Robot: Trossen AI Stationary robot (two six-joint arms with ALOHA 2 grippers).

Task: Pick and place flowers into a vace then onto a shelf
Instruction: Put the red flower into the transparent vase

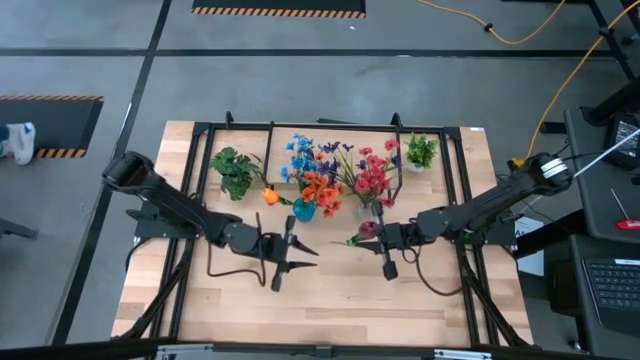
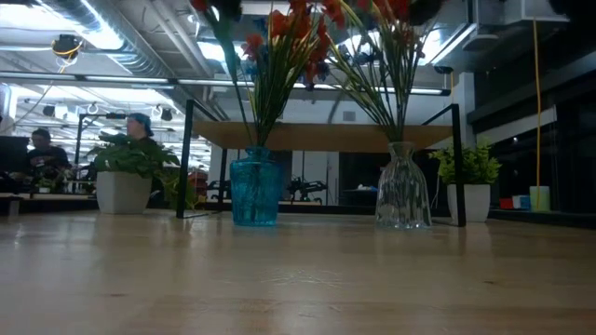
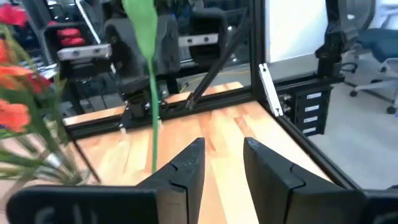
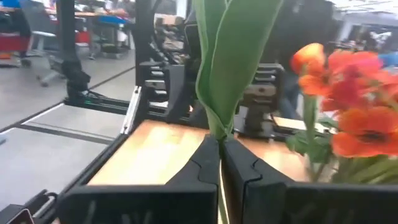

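My right gripper is shut on a green-stemmed flower, just on the near side of the clear vase of red flowers. The flower's long leaves rise past the fingers, and its stem shows upright in the left wrist view. To the left stands the blue vase with blue and orange flowers; an orange tulip leans out of it. Open and touching nothing, my left gripper hovers near of the blue vase. The shelf stands behind the vases. My right gripper pinches the flower between its two fingers at the base of the leaves, where they join the stem. The fingers reach in level from the table's right side, across the stem. The flower stands roughly upright in the hold, with the leaves above the fingers.
Two small potted plants stand at the far side, one left and one right. Black frame bars run around the table. Bare tabletop lies toward the near edge. People sit in the room beyond.
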